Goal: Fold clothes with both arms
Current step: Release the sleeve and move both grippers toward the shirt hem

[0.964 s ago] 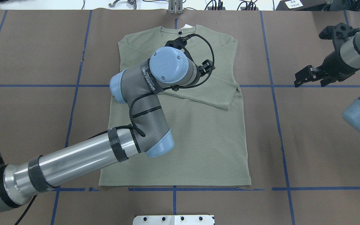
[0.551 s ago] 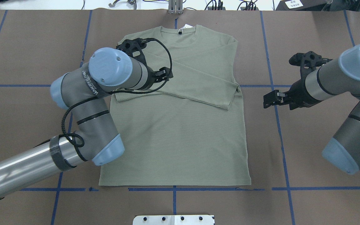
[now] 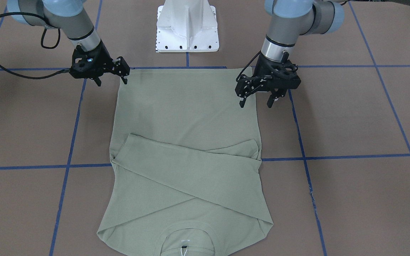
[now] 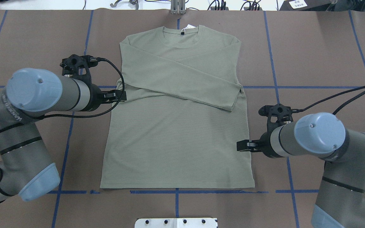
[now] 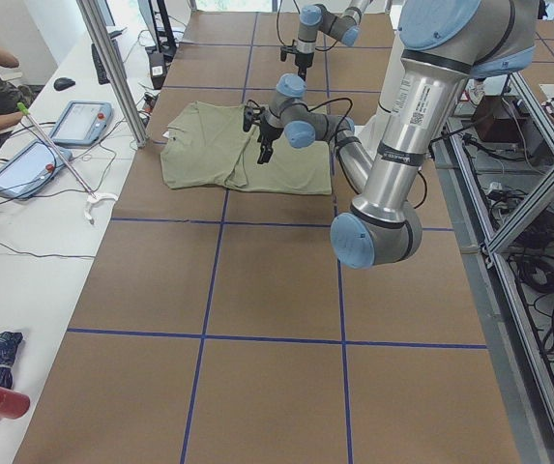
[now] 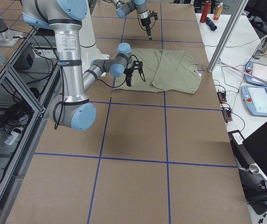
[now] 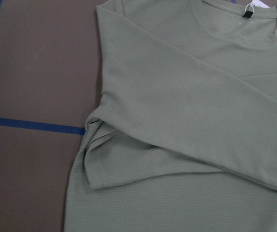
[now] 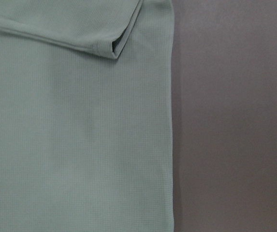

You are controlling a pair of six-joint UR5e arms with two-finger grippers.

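The pale sage-green shirt (image 4: 176, 139) lies flat on the brown table, collar (image 4: 181, 31) at the far side. Both sleeves are folded across the chest (image 3: 190, 170). A white hang tag (image 4: 188, 26) sits at the collar. My left gripper (image 4: 118, 95) hangs open and empty above the shirt's left edge, beside the folded cuff (image 7: 104, 159). In the front-facing view it is on the right (image 3: 255, 103). My right gripper (image 4: 242, 146) hangs open and empty above the shirt's right edge (image 8: 169, 121). In the front-facing view it is on the left (image 3: 111, 80).
The white pedestal base (image 3: 187, 26) stands at the near table edge. Blue tape lines (image 4: 280, 95) mark a grid on the brown cover. A metal post (image 4: 177, 7) and cables lie past the far edge. Tablets (image 5: 78, 121) sit on the operators' side bench.
My left arm has drawn back from over the shirt's chest to its left edge. My right arm has swung in from the far right to the shirt's right edge. The shirt has not moved.
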